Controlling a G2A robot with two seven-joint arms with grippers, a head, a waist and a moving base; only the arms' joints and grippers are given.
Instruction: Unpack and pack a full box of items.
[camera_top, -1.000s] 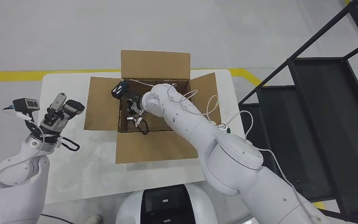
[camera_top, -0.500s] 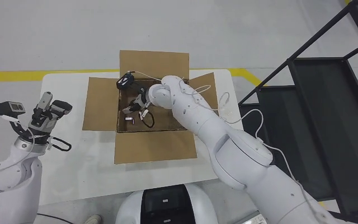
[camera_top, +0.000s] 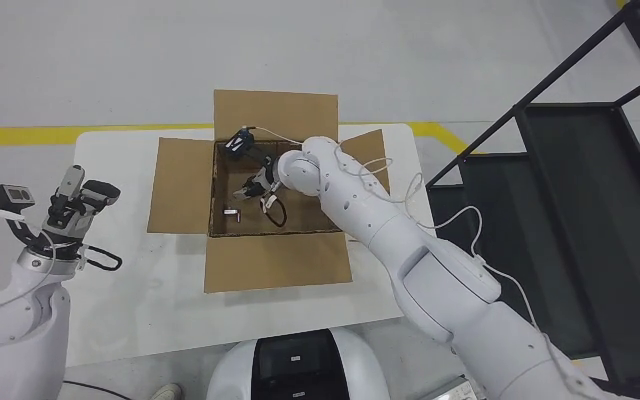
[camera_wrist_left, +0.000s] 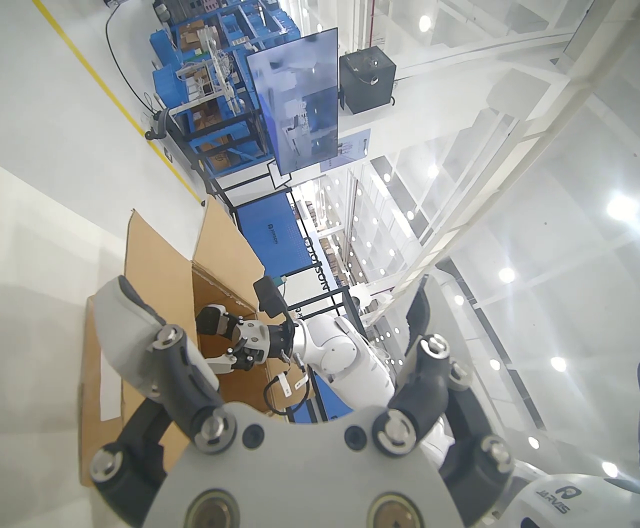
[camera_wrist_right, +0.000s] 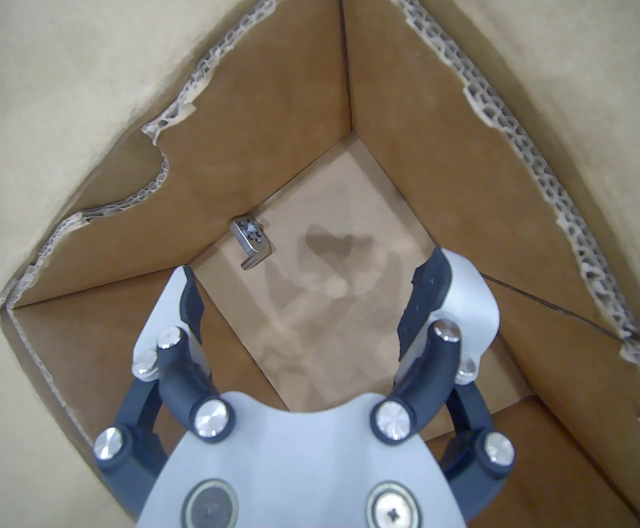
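Right wrist view, end effector (camera_wrist_right: 310, 275) spread inside box (camera_wrist_right: 430, 165), bracket (camera_wrist_right: 252, 242) perhaps touching wall (camera_wrist_right: 240, 165)

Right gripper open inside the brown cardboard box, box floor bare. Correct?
Not quite. The right gripper is open inside the brown cardboard box, but the floor isn't bare: a small grey metal L-shaped bracket lies against a wall, apart from the fingers. The right wrist view shows it.

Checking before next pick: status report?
Right tool open, inside brown cardboard box. Left tool open, away from box, holding nothing. Small grey metal bracket on box floor by wall, ungrasped. Nothing blocks it.
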